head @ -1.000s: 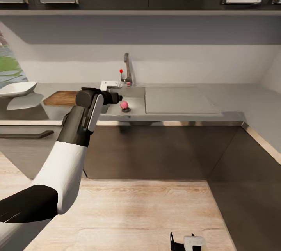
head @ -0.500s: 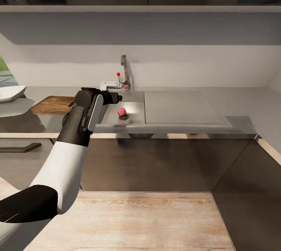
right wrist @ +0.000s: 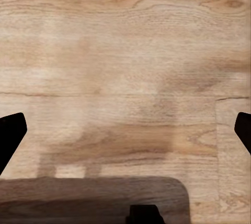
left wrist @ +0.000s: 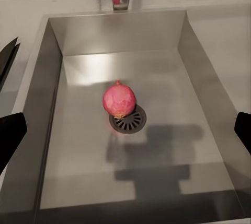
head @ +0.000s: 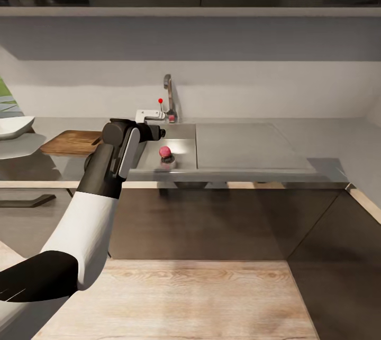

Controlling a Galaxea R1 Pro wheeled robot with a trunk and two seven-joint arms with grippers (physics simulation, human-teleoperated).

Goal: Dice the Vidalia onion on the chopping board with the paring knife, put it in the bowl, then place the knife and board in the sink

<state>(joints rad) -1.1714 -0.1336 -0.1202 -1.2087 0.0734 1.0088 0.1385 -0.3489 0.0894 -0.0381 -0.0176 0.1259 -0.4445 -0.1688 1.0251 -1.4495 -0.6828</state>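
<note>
Nearest us, our right gripper (right wrist: 125,130) hangs spread wide above the wooden floor (right wrist: 125,51), holding nothing. Further out, our left gripper (left wrist: 125,130) is raised at the front of the sink (head: 182,131), its fingers (left wrist: 10,130) also wide apart and empty, pointing down into the basin. Beyond them the Vidalia onion (left wrist: 119,98) sits on the basin floor, touching the round drain (left wrist: 128,120). We judge the main risk is the onion rolling: a fingertip landing off-centre could nudge it away, and the steep basin walls leave us little room. Off to the left, the chopping board (head: 71,141) and the bowl (head: 13,126) wait on the countertop (head: 328,134).
</note>
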